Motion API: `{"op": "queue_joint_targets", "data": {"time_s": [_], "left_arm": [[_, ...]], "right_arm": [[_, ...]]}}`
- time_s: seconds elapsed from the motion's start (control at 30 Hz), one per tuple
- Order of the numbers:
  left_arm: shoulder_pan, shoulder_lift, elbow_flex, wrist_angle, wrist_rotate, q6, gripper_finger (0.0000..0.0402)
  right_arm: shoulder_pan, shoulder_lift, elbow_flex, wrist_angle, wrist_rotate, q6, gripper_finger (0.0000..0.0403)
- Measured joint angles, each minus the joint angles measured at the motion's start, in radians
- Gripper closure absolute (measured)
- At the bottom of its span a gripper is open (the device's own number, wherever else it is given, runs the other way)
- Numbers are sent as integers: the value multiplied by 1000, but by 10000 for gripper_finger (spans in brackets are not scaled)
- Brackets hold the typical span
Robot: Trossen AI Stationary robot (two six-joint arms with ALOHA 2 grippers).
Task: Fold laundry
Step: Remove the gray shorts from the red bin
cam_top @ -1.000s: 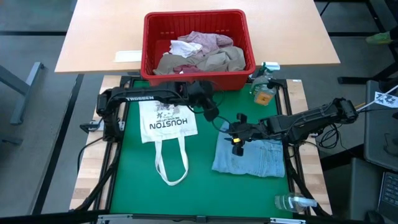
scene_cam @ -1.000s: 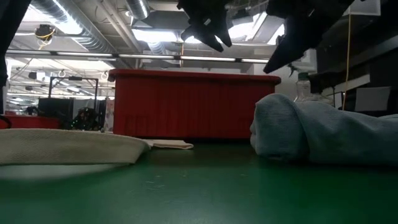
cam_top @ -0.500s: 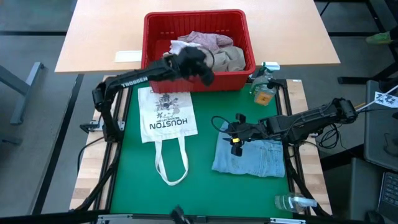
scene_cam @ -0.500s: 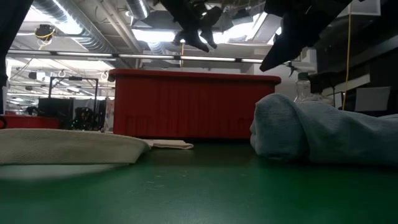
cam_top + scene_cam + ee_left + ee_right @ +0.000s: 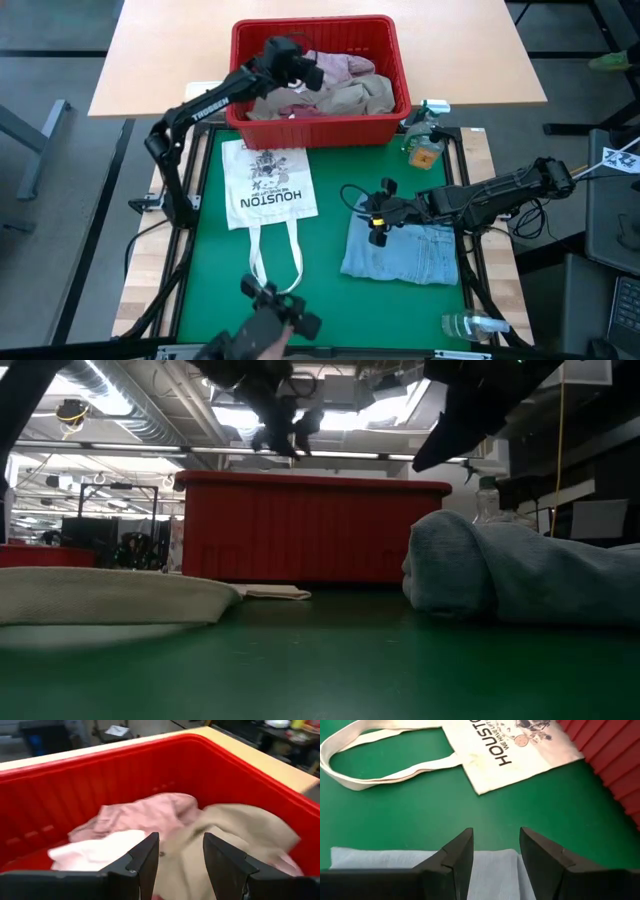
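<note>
Over the red basket (image 5: 250,40), left gripper (image 5: 303,72) poised with fingers apart and empty, lined up above the heap inside, presumably to pick the next garment for folding. Beneath those fingers, a tan cloth piece (image 5: 240,832), a pink shirt (image 5: 142,815) and something white (image 5: 95,855), all crumpled and overlapping, none yet lifted. On the green mat (image 5: 320,290), folded jeans (image 5: 415,255) lying as a soft light-blue block at the right side, rolled edge plump in the low view; probably finished and parked there out of the way. Right gripper (image 5: 375,215) hovering well above the left part of that denim, fingers spread, gripping nothing, seemingly waiting while the other arm fetches. Beside the jeans, well apart, a cream tote bag (image 5: 268,195) spread flat with its handles (image 5: 275,265) trailing toward the table's front, printed side up. Beyond the mat's right corner, a spray bottle (image 5: 425,140) standing clear of the work.
</note>
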State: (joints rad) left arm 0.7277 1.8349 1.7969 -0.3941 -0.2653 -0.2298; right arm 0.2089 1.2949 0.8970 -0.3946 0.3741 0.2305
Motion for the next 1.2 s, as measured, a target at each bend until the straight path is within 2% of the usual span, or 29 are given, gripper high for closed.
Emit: {"op": "queue_joint_targets", "data": {"time_s": [0.27,0.5,0.67,0.93,1.2], "left_arm": [[91,133,0,7,100,-4,253],[127,283,0,24,105,-5,253],[141,375,0,63,172,-7,253],[143,499,0,99,178,-6,253],[143,525,5,114,157,21,255]], "right_arm": [[0,0,0,11,1,0,242],[0,0,0,11,2,4,242],[0,0,0,11,3,4,242],[0,0,0,9,90,4,242],[-2,0,0,10,111,4,242]]}}
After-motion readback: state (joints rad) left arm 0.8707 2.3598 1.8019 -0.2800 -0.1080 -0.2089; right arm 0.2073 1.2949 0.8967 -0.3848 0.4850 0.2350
